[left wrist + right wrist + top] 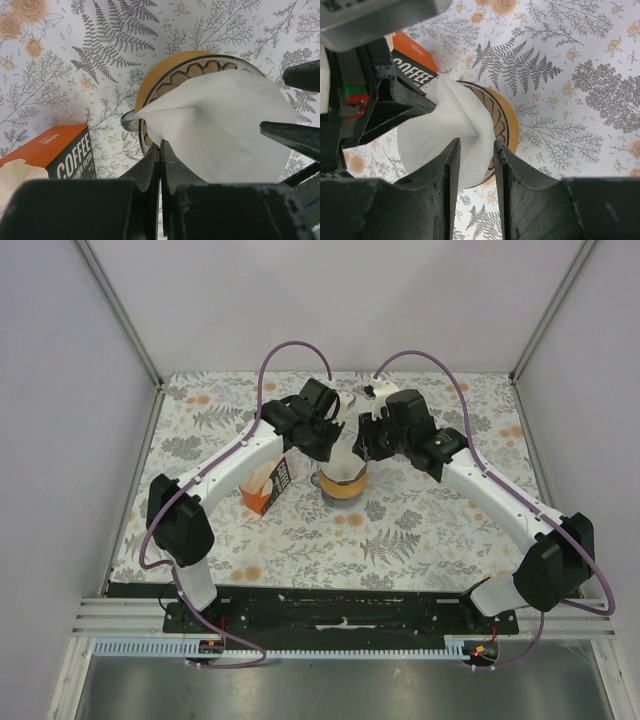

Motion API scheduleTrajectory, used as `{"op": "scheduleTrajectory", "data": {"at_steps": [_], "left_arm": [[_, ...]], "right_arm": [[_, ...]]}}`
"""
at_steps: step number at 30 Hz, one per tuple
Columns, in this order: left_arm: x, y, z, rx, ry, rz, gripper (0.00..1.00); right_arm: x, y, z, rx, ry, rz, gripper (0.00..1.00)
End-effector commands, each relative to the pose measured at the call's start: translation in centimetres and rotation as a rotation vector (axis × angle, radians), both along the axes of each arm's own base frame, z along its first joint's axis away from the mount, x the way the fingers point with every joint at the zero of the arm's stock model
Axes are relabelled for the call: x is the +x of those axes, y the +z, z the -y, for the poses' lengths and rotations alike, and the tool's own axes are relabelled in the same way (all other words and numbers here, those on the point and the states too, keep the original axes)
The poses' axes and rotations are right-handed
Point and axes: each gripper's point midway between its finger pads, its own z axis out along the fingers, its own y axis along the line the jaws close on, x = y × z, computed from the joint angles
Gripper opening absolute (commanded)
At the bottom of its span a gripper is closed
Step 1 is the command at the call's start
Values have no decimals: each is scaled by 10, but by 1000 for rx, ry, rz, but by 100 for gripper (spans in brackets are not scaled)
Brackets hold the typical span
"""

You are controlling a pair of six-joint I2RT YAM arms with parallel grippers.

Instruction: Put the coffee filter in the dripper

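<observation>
A lab robot booth: plain white panel walls [340, 300] in grey aluminium framing [120, 312] around a floral-print tablecloth [420, 540], 2 white-and-black robot arms [240, 455] bolted to a black base plate [340, 615].

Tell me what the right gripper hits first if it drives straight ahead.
The filter: its paper lies right at the right gripper's tips. Behind it probably comes the dripper, though depth is hard to judge.

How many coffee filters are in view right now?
2. One coffee filter hangs over the dripper, pinched by the left gripper. A second filter pokes out of the orange filter box beside the dripper. More may be hidden in the box.
</observation>
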Motion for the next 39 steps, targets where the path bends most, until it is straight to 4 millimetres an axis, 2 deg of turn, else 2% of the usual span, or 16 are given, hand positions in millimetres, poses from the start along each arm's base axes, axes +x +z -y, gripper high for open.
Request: {"op": "scheduleTrajectory", "data": {"at_steps": [1, 2, 5, 8, 11, 15, 17, 25, 32, 36, 39], "left_arm": [[8, 22, 4, -29, -26, 94, 3], [8, 21, 4, -28, -26, 93, 3], [9, 17, 3, -18, -22, 88, 4], [8, 15, 4, -21, -24, 82, 5], [7, 23, 10, -50, -40, 83, 11], [10, 40, 11, -69, -42, 122, 25], [10, 47, 10, -78, -44, 137, 38], [0, 64, 12, -122, -65, 122, 56], [7, 80, 6, -150, -32, 138, 58], [9, 90, 6, -178, -27, 147, 61], [11, 89, 2, -183, -4, 138, 61]], "right_arm": [[4, 44, 6, 16, -6, 121, 40], [1, 47, 4, 24, 11, 128, 37], [-13, 49, -12, 98, 104, 114, 19], [-29, 36, -34, 187, 196, 22, 10], [-29, 22, -42, 193, 206, -33, 0], [-23, 10, -39, 156, 164, -70, 0], [-19, 4, -36, 128, 145, -82, 0], [-18, -21, -42, 39, 146, -127, 0], [-14, -33, -33, -57, 107, -138, 0], [-15, -30, -32, -52, 111, -132, 0], [-19, -23, -38, -23, 144, -134, 0]]}}
